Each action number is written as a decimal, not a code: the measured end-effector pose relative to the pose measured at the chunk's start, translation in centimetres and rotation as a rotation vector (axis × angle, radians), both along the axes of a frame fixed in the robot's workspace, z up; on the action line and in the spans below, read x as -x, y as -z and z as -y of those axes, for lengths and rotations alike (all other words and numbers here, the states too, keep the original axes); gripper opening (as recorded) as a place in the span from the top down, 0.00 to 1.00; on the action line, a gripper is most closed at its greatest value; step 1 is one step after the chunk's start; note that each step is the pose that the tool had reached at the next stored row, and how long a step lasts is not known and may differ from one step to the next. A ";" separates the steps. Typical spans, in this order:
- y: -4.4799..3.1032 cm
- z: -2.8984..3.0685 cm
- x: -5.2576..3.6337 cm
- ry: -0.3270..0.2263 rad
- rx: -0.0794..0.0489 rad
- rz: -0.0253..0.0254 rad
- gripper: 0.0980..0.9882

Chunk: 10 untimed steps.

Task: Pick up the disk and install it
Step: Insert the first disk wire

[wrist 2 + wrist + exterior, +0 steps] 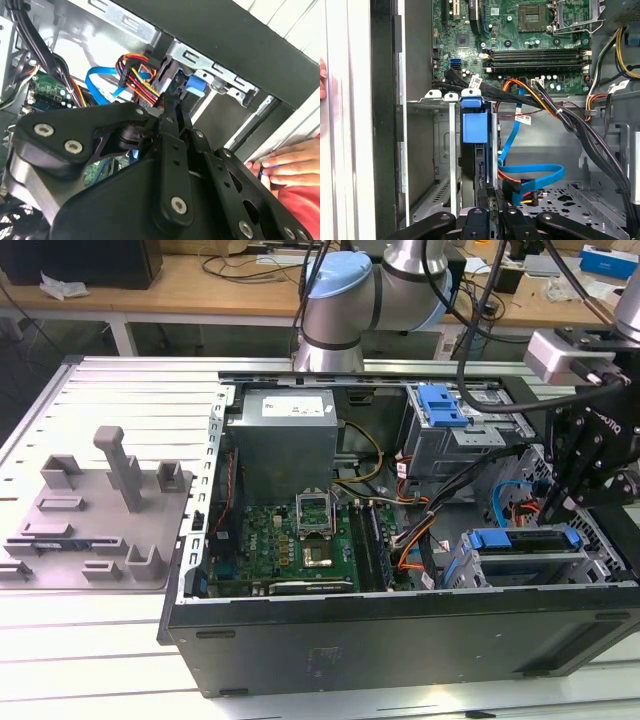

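While the disk (520, 552) already lies in the drive cage (452, 570) of the open computer case (400, 640), on the exterior view's right, we can't judge whether it's pushed fully home. Our gripper (172, 107) hovers clenched right at its blue carrier. The gripper's own linkage hides whether it's pinching the frame, and a person's hand (287, 167) is cut off beside the case.

I see an open black computer case (400, 640) on the slatted surface (130, 390). Its green motherboard (290, 540) lies flat inside, with the grey power supply (285, 440) just beside the motherboard, a blue flat cable (535, 170) near it, and a grey moulded fixture (95, 510) well apart, outside the case.
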<state>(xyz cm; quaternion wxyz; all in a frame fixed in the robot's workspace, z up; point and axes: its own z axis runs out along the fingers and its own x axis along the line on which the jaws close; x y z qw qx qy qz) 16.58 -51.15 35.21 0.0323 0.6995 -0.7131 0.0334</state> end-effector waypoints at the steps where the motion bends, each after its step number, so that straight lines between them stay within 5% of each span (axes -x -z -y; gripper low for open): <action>1: 0.00 0.00 0.00 0.001 0.000 0.0000 0.92; 10: 0.01 0.00 -0.01 0.035 0.000 0.0000 0.92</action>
